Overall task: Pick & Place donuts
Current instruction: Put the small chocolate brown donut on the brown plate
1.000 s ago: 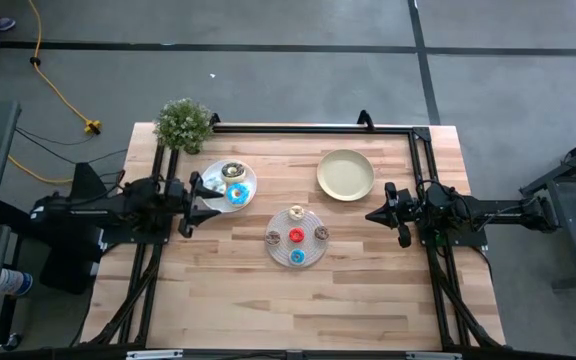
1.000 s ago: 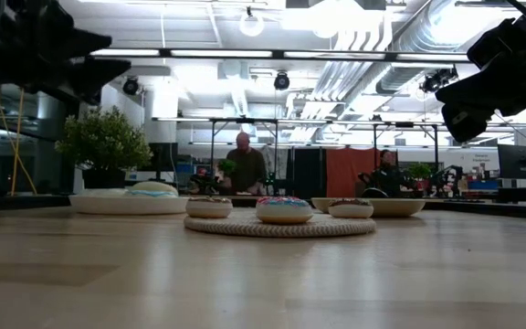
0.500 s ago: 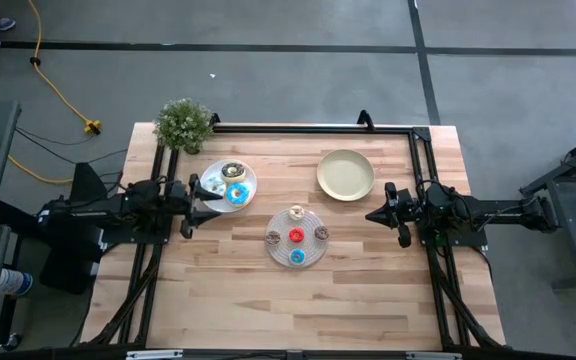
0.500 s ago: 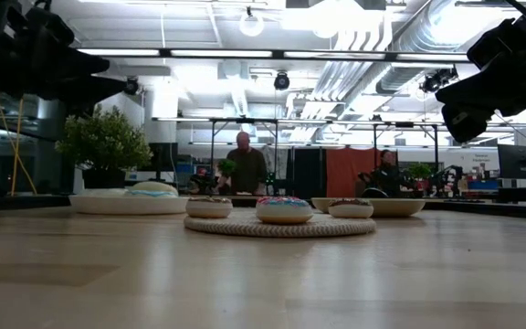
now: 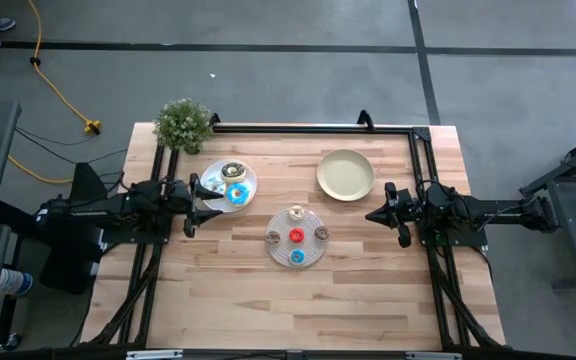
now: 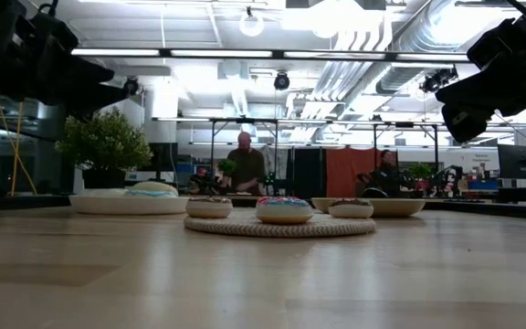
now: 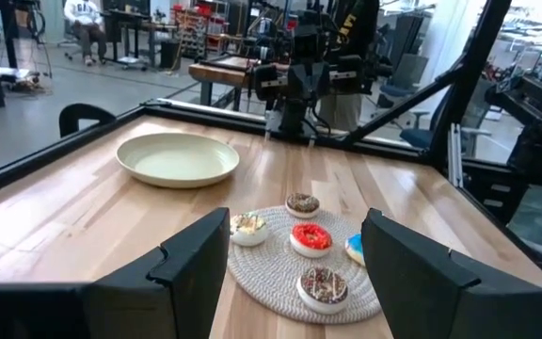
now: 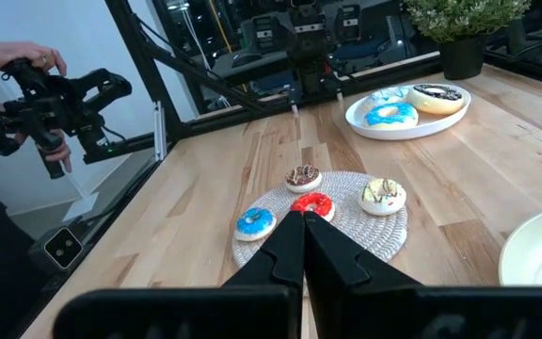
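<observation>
On the white plate (image 5: 230, 184) at the far left lie three larger donuts: dark brown (image 5: 232, 171), blue-iced (image 5: 236, 194) and white-iced (image 8: 384, 95). Several mini donuts sit on the round spiral mat (image 5: 296, 240): cream (image 7: 248, 226), red (image 7: 310, 237), blue (image 7: 356, 248) and two brown (image 7: 323, 282). My left gripper (image 5: 208, 205) hovers open at the plate's near-left side, above the table, pointing at the mat (image 7: 294, 231). My right gripper (image 5: 371, 214) is shut, hovering right of the mat and pointing at it (image 8: 303, 221).
An empty yellow-green plate (image 5: 345, 174) lies at the far right of centre. A potted plant (image 5: 183, 125) stands on the far left corner. A black frame rail (image 5: 308, 127) runs along the far edge. A person's hands (image 8: 26, 85) hold a device beyond the table.
My left gripper has sunk a little above the table's left side, still open. The donuts, plates and right arm have kept still.
</observation>
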